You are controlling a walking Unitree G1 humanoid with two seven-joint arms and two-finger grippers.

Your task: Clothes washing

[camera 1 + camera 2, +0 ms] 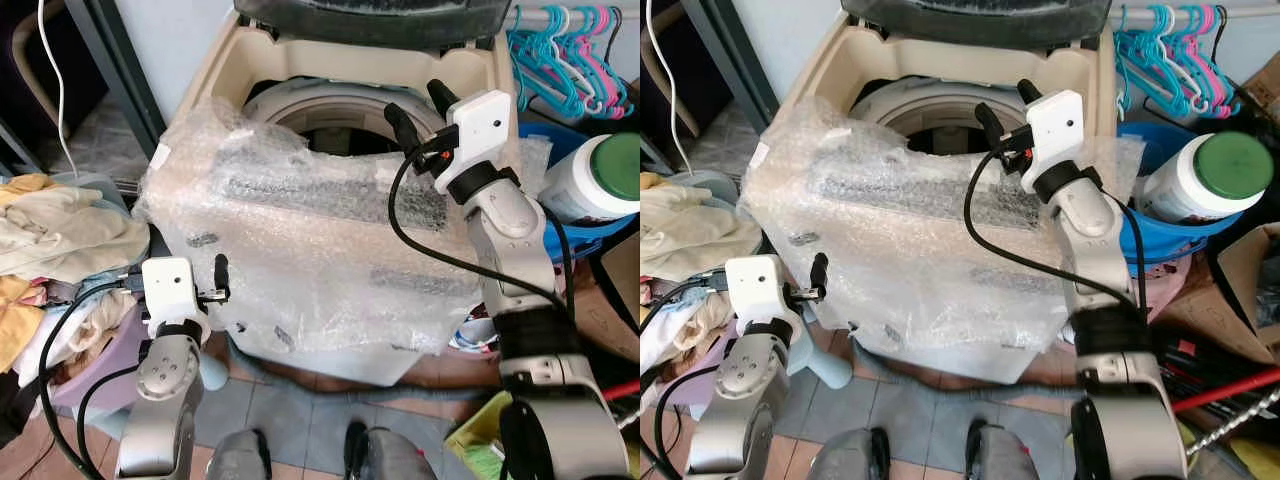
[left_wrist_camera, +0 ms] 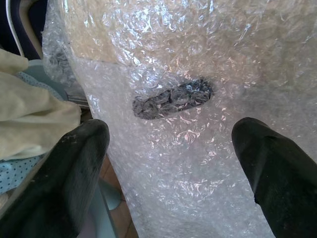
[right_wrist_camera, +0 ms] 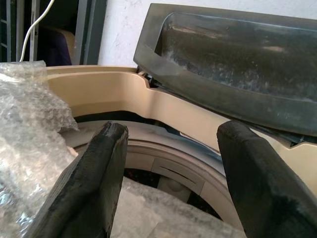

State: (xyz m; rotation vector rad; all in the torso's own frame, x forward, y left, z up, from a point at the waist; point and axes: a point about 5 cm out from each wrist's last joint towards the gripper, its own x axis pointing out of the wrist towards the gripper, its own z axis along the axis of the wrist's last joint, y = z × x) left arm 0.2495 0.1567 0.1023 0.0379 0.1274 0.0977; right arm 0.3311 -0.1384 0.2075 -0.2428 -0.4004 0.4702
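Note:
A beige top-loading washing machine [image 1: 222, 62] stands in front of me with its dark lid [image 3: 233, 54] raised and the drum opening [image 1: 330, 128] showing. Bubble wrap [image 1: 300, 235] covers its front and control panel. My right gripper [image 1: 413, 100] is held up over the near rim of the drum, open, with nothing between its fingers [image 3: 94, 183]. My left gripper [image 2: 171, 131] is low at the machine's front left corner, open and empty, facing the bubble wrap [image 2: 198, 59]. A heap of cream and yellow clothes [image 1: 60, 235] lies to the left.
A lavender basket [image 1: 95, 380] sits under the clothes by my left arm. On the right a white jar with a green lid [image 1: 600, 175] stands in a blue basin [image 1: 570, 238], with plastic hangers [image 1: 570, 50] behind. A grey hose [image 1: 330, 385] runs along the tiled floor.

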